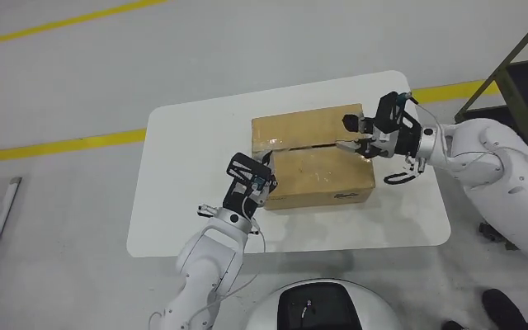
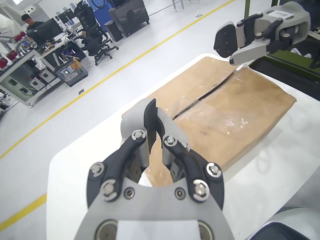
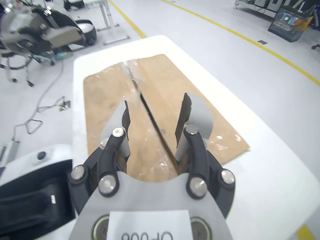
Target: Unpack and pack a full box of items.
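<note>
A closed cardboard box point(image 1: 313, 161) lies in the middle of the white table point(image 1: 190, 190). Clear tape covers its top, and a dark seam point(image 1: 309, 147) runs between the two flaps. My left gripper point(image 1: 262, 177) hangs at the left end of the seam, shut with nothing in it; in the left wrist view its fingers point(image 2: 150, 116) meet just short of the box point(image 2: 237, 111). My right gripper point(image 1: 353, 134) is open over the right end of the seam. In the right wrist view it point(image 3: 156, 106) straddles the seam point(image 3: 150, 118) just above the box top point(image 3: 105, 101).
A green-framed cart point(image 1: 495, 78) stands just off the table's right end, behind my right arm. Bare table surface surrounds the box, widest on the left point(image 1: 181, 165). Yellow floor lines run past the table on its far side.
</note>
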Controlling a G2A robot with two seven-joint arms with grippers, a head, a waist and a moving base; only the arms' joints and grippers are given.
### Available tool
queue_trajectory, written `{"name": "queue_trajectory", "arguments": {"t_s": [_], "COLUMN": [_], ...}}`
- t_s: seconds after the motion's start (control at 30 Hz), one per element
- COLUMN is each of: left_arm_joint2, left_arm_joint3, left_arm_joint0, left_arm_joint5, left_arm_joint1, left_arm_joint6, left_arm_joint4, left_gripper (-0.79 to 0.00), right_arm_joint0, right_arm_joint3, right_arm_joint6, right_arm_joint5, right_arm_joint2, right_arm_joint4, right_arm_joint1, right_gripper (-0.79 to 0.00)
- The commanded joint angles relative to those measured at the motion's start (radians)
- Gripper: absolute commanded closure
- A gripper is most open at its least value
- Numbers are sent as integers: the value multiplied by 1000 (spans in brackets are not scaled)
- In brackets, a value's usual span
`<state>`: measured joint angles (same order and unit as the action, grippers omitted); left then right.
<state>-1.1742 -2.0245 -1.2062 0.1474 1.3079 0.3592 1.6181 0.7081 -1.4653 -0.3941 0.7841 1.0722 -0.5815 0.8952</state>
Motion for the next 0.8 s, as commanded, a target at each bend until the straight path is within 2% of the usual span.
{"name": "queue_trajectory", "arguments": {"t_s": [0.0,0.03,0.07,0.33,0.37,0.4,0.43,0.53,0.57,0.67,0.77], "left_arm_joint2": [-4,-6,-7,-9,-9,-9,-9,-9,-9,-9,-9], "left_arm_joint3": [4,6,5,3,3,3,3,3,3,3,3], "left_arm_joint0": [0,-1,-2,-4,-4,-4,-4,-4,-4,-4,-4], "left_arm_joint5": [-6,-8,-8,-10,-10,-10,-10,-10,-10,-10,-10], "left_arm_joint1": [0,0,1,1,1,1,1,1,1,1,1], "left_arm_joint6": [3,7,13,18,18,18,18,18,18,18,18], "left_arm_joint4": [2,6,7,9,9,9,9,9,9,9,9], "left_gripper": [-292,-674,-785,-785,-785,-785,-785,-785,-785,-785,-785], "right_arm_joint0": [3,-3,-9,-85,-96,-110,-123,-161,-173,-207,-234], "right_arm_joint3": [-8,-11,-12,30,43,54,66,104,117,157,192], "right_arm_joint6": [-32,-63,-84,-161,-158,-162,-162,-158,-161,-172,-175], "right_arm_joint5": [-3,-2,-7,-28,-30,-32,-31,-28,-26,-19,-19], "right_arm_joint2": [-15,-24,-32,-134,-149,-165,-182,-226,-241,-281,-307], "right_arm_joint4": [68,68,68,26,27,15,5,-7,-9,-12,-7], "right_arm_joint1": [3,4,6,38,44,51,57,78,85,104,121], "right_gripper": [-785,-785,-785,-776,-545,-391,-369,-234,-231,-148,-99]}}
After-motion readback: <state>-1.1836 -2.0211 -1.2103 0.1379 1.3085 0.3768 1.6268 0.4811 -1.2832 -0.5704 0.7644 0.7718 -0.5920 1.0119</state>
